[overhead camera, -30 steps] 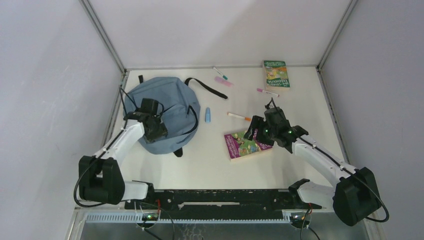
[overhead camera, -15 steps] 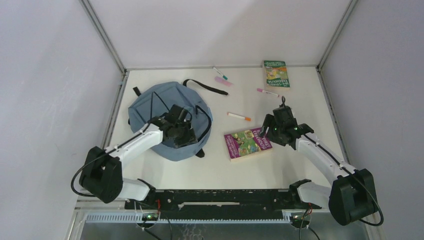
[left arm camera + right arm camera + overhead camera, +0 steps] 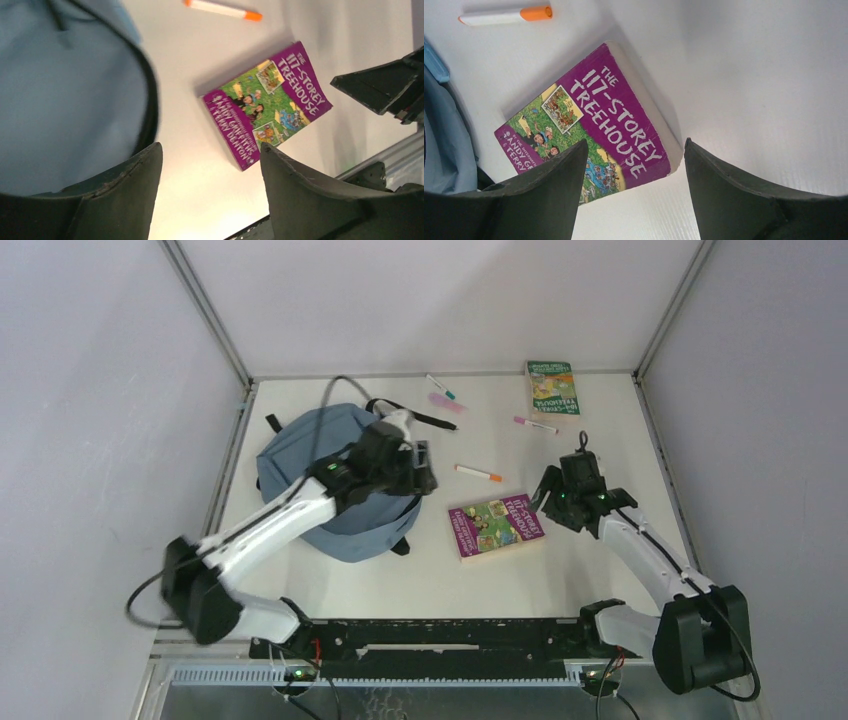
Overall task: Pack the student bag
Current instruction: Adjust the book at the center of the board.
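I see a slate-blue backpack (image 3: 288,453), black-trimmed; a purple 117-Storey Treehouse book (image 3: 497,525) with green cartoon panels; a white, orange-capped marker (image 3: 479,474).

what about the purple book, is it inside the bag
No, the purple book lies flat on the table beside the bag.

One student bag (image 3: 300,455) is counted at the left. Two books are counted: a purple book (image 3: 497,524) in the middle and a green book (image 3: 552,387) at the far right. Three markers are counted: an orange-capped marker (image 3: 478,473), a pink marker (image 3: 535,425) and a teal-capped marker (image 3: 440,386). One small pink oblong piece (image 3: 446,402) is counted beside the teal-capped marker.
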You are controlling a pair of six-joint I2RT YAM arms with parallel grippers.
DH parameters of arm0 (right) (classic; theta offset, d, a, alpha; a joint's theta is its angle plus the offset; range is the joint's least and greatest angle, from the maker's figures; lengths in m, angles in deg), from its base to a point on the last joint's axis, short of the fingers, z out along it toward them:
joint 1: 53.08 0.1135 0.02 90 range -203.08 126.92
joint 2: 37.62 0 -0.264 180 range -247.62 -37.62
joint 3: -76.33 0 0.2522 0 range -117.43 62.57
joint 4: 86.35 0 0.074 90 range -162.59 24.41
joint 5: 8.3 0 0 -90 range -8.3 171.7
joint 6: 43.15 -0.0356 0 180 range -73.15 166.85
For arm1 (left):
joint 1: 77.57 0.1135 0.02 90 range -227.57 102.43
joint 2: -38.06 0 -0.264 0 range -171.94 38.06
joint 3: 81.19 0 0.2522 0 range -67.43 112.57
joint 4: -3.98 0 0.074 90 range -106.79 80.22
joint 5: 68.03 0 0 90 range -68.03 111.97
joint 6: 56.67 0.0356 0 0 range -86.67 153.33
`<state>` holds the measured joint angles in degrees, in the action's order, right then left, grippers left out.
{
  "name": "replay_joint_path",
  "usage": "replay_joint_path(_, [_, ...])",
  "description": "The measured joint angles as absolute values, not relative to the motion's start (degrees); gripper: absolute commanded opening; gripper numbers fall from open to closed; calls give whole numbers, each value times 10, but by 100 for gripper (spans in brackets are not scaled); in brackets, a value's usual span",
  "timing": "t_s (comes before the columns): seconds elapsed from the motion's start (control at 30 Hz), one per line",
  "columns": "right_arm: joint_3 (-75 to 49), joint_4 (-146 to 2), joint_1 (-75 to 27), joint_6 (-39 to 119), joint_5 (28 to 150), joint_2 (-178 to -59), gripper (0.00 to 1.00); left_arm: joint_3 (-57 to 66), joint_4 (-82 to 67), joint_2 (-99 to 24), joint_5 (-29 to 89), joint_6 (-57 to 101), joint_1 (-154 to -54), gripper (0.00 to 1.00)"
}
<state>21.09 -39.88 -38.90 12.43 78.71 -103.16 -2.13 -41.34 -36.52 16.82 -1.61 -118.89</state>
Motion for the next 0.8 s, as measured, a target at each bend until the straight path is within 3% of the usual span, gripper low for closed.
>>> replay_joint_path(0.1, [220, -397, -399, 115, 791, -1015, 79, 37, -394, -476, 205, 13, -1214, 85])
replay_joint_path(0.37, [321, -404, -407, 54, 846, -898, 78, 207, -394, -720, 281, 68, -1230, 82])
replay_joint_path(0.63, [418, -446, -407, -15, 932, -835, 78, 262, -395, -805, 315, 83, -1213, 83])
replay_joint_path(0.8, [450, -505, -407, -56, 969, -857, 78, 261, -386, -831, 342, 82, -1210, 83])
